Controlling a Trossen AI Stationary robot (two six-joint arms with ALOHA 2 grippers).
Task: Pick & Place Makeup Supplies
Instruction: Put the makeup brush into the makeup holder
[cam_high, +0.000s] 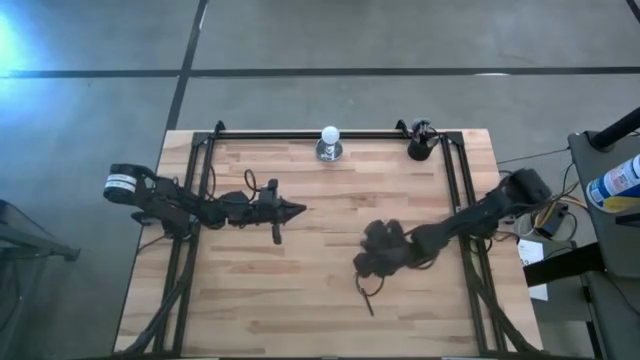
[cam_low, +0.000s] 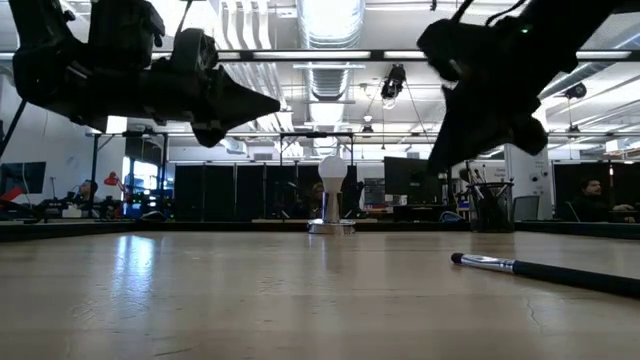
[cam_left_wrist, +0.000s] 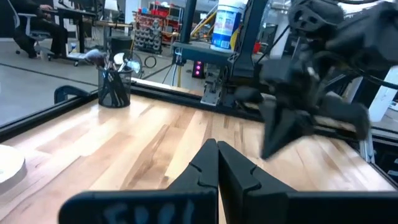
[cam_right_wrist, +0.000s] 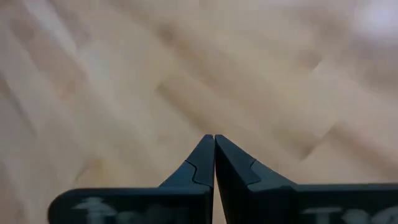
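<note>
One makeup brush (cam_high: 367, 291) lies loose on the desk (cam_high: 300, 300), just beneath and slightly nearside of the right tool (cam_high: 372, 262), far nearer it than the left tool (cam_high: 296, 210). Its long axis runs diagonally. Both tools are pinched closed, holding nothing. Slim dark handle, silvery ferrule, dark bristle tip (cam_low: 457, 258).

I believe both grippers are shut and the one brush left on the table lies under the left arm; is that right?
Not quite: the brush lies under the right arm, just past the right gripper, as the high view shows. The rest holds: both grippers are shut, and the left gripper hangs over bare table.
</note>
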